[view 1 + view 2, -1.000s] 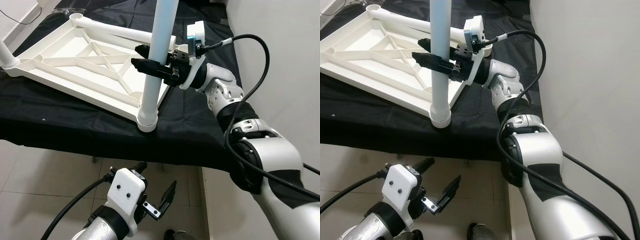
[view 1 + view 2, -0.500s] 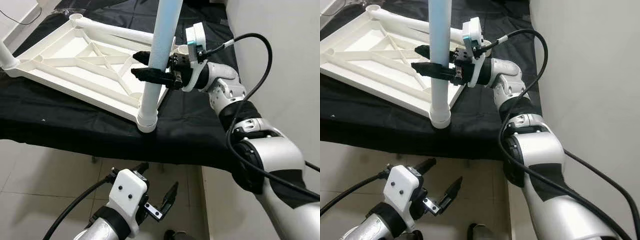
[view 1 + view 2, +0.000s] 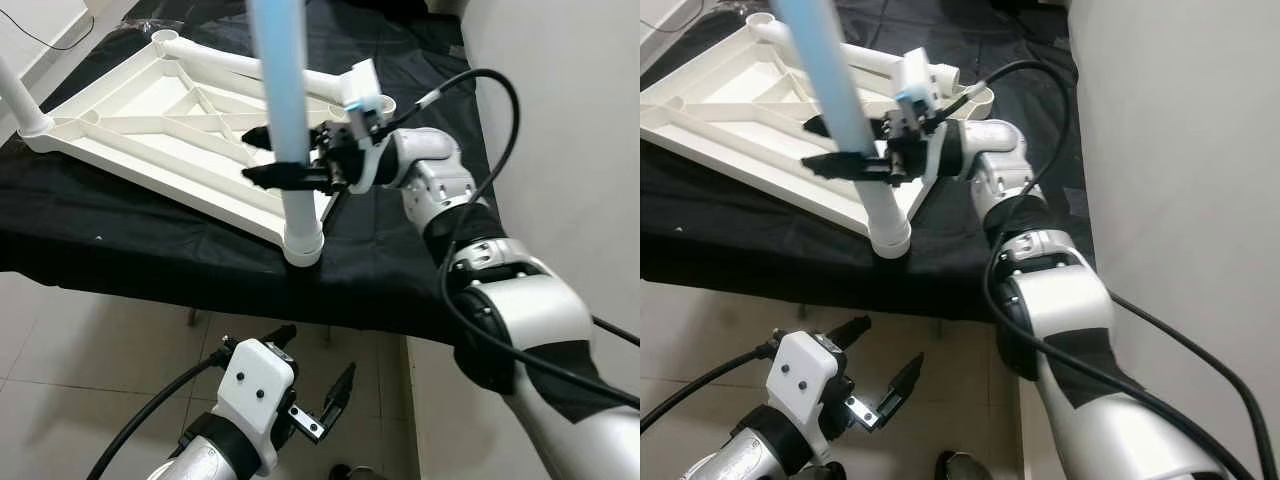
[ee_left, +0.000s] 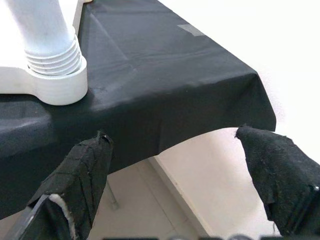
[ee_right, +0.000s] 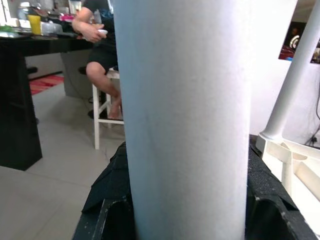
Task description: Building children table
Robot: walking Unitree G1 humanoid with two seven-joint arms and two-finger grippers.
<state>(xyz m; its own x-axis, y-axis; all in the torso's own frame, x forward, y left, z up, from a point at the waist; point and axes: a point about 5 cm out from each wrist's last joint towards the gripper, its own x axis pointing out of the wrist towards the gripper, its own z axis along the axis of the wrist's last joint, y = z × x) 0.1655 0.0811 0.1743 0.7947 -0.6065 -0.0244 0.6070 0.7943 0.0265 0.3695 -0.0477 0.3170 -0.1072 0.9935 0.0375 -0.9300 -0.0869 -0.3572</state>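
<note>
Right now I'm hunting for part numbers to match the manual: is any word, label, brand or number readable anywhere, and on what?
None readable.
White table leg in the right claw: plain, no markings.
Upturned white tabletop: no lettering visible.
Black cloth: a small pale patch, nothing legible.

Black cloth (image 3: 380, 262) covering worktop, hanging over front edge. Pale tiled floor (image 3: 90, 340) showing below. Person (image 5: 97, 35) sitting on white stool (image 5: 102, 107) beside dark counter (image 5: 20, 90) with yellow cup (image 5: 34, 23).
</note>
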